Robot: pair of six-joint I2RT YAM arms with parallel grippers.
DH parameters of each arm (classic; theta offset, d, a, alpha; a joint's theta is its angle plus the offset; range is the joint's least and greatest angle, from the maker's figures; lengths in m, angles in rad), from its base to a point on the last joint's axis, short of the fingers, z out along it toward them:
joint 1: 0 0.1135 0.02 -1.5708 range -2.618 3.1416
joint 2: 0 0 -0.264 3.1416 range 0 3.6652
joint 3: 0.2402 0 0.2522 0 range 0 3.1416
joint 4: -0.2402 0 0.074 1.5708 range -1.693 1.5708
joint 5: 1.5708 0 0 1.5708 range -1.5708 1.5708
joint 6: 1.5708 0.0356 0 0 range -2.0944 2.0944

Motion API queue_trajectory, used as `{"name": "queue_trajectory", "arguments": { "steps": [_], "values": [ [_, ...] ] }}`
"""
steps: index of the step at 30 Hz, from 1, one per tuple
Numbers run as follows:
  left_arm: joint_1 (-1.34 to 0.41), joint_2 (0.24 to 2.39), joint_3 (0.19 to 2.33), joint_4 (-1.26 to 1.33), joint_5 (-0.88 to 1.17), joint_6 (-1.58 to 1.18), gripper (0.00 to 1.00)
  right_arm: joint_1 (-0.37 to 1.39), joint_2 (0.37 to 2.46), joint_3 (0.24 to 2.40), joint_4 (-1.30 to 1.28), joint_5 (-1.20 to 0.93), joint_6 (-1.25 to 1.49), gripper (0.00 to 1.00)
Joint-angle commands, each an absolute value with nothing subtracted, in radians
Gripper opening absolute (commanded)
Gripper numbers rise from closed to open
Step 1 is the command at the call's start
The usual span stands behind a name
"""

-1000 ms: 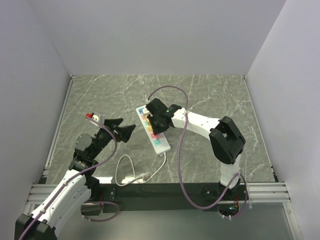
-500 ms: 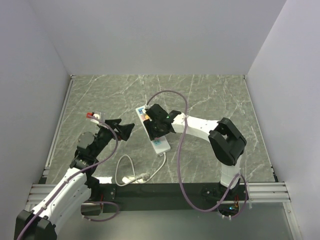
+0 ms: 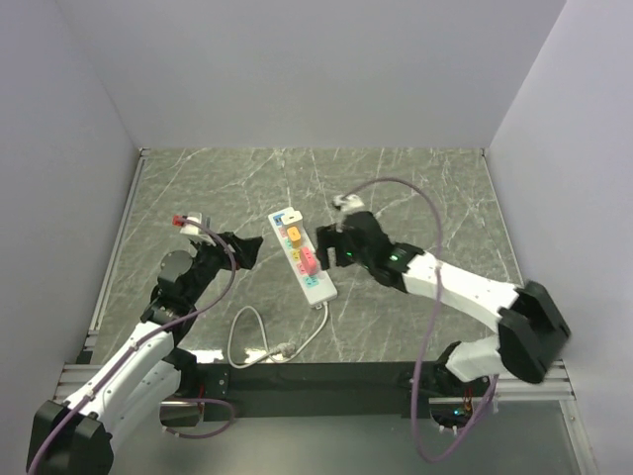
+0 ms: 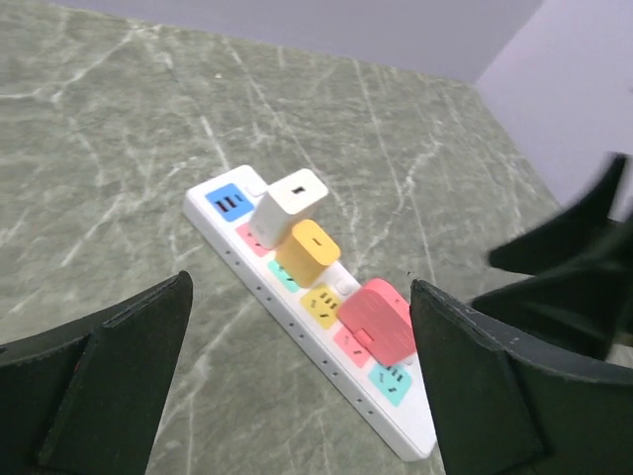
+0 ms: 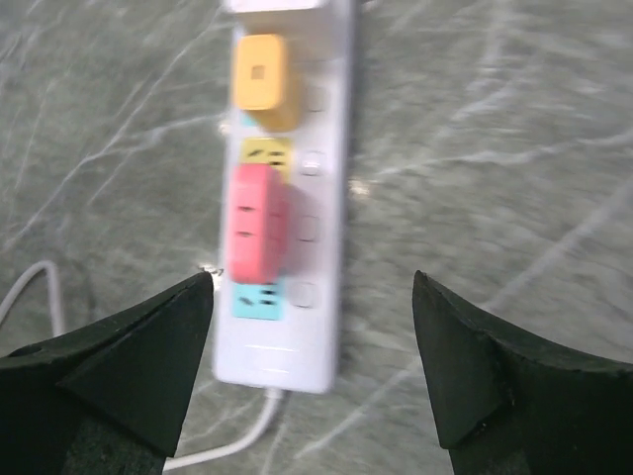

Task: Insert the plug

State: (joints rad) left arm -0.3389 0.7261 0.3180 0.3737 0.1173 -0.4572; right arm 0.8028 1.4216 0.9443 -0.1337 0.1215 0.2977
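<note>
I read the red plug (image 3: 308, 261) as seated in the strip (image 3: 321, 288), midway between the side edges of the tabletop (image 3: 415, 188), so left tool (image 3: 252, 253) and right tool (image 3: 324, 249) sit spread apart, empty, flanking it.

One power strip (image 3: 305, 255), one white plug (image 4: 293, 201), one yellow plug (image 4: 308, 249), one red plug (image 4: 379, 321), one cord (image 3: 283, 348), two arms (image 3: 138, 356) (image 3: 465, 289)

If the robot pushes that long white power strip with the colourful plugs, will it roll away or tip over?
Probably neither. The long white power strip lies flat and boxy on the grey marble table, so it would likely slide or swivel. Its thin white cord lies in loose loops, so it looks floppy and would probably just trail along.
</note>
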Motion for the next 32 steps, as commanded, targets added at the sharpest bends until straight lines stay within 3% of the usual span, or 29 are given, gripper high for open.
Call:
{"name": "queue_trajectory", "arguments": {
  "steps": [1,8,13,32],
  "values": [
    [-0.328,0.733,0.386,0.344,0.014,-0.456,0.98,0.732,1.252,0.809,0.05,0.184,0.299,0.88],
    [-0.278,0.761,0.4,0.299,-0.098,-0.469,0.99,0.575,0.991,0.568,0.193,0.239,0.321,0.89],
    [-0.239,0.795,0.436,0.235,-0.212,-0.494,1.0,0.489,0.839,0.52,0.229,0.238,0.321,0.91],
    [-0.238,0.699,0.497,0.066,-0.314,-0.528,1.0,0.402,0.701,0.483,0.204,0.181,0.35,0.93]
  ]
}}
